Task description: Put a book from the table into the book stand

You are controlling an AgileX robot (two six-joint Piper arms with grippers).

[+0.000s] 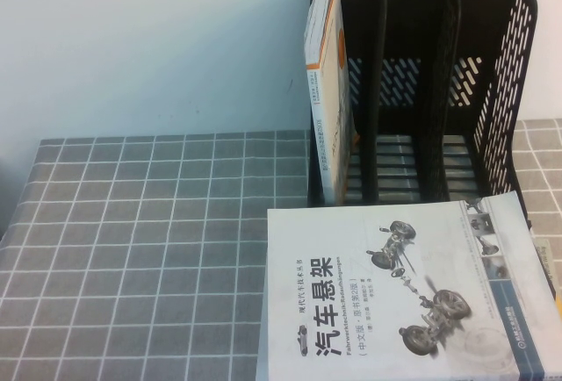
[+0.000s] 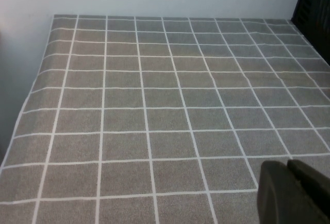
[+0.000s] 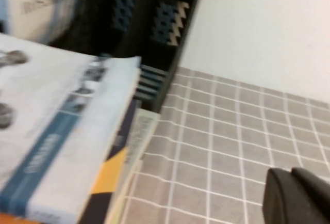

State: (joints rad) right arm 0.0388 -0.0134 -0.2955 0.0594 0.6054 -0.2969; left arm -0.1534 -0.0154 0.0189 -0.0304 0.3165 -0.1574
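A white book (image 1: 395, 293) with a car suspension picture lies on top of a stack at the front right of the table, just in front of the black book stand (image 1: 421, 82). One orange and white book (image 1: 325, 82) stands upright in the stand's left slot. The stack (image 3: 56, 146) and the stand (image 3: 139, 22) also show in the right wrist view. My right gripper (image 3: 293, 193) is shut and empty over the cloth beside the stack. My left gripper (image 2: 289, 182) is shut and empty over bare cloth on the left side. Neither gripper shows in the high view.
A grey checked cloth (image 1: 140, 249) covers the table, against a white wall. The stand's middle and right slots (image 1: 439, 91) hold nothing. Under the white book lie more books, one with an orange and dark cover (image 3: 111, 175).
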